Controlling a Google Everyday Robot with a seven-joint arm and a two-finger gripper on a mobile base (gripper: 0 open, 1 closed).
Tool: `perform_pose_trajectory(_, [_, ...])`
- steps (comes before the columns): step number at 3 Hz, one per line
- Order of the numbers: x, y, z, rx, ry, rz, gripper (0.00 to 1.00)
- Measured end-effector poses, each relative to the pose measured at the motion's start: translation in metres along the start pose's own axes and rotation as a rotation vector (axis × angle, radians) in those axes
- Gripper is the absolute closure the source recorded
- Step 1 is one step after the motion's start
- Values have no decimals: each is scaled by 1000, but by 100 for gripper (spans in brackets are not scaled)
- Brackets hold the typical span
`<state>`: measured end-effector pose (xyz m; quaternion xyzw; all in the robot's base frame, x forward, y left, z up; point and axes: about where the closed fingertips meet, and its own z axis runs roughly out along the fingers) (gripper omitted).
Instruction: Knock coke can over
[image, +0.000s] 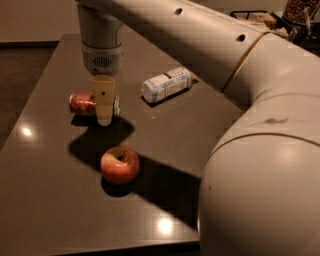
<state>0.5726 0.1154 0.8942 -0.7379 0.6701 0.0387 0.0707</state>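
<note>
The coke can (82, 103), red-orange with a silver end, lies on its side on the dark table (45, 200), left of centre, its silver end pointing right. My gripper (104, 119) hangs straight down from the white arm, directly in front of the can's right end and covering part of it. Only one tan finger (103, 100) shows from this side.
A red-yellow apple (119, 164) sits on the table in front of the gripper. A clear plastic bottle with a white label (166, 83) lies on its side to the right of the can. The big white arm fills the right side of the view.
</note>
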Motion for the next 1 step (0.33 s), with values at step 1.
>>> perform_pose_trajectory(1, [0,0,0,0,0,0,0])
